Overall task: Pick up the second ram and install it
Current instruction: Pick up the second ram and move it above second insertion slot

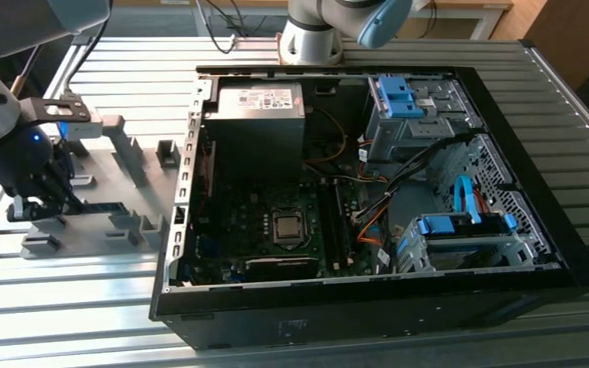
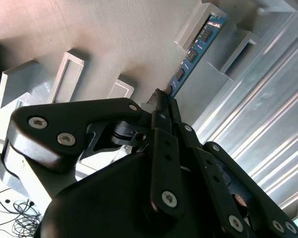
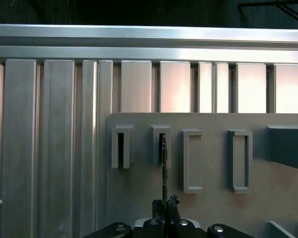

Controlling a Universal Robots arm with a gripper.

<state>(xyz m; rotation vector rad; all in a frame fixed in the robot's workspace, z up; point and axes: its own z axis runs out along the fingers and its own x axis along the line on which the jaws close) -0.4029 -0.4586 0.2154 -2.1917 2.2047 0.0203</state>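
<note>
The second ram (image 2: 193, 54) is a thin blue-green board with dark chips, standing on edge over the grey fixture plate (image 2: 89, 29). Its far end sits in a raised slot block (image 2: 201, 22). In the first wrist view the ram (image 3: 163, 163) appears edge-on as a thin dark line running into a slot block (image 3: 161, 145). My gripper (image 2: 163, 101) is shut on the ram's near end, the black fingers pinched together around it. In the exterior view the gripper (image 1: 34, 208) hangs low over the fixture plate (image 1: 120, 176) at the exterior view's left, beside the open computer case (image 1: 187, 153).
The case holds a motherboard (image 1: 274, 230), a power-supply box (image 1: 258, 103), loose cables and blue drive-bay clips (image 1: 397, 96). Several more slot blocks (image 3: 238, 161) rise from the fixture plate. Ribbed aluminium table slats (image 1: 59, 314) surround everything. Another arm's base (image 1: 310, 38) stands behind the case.
</note>
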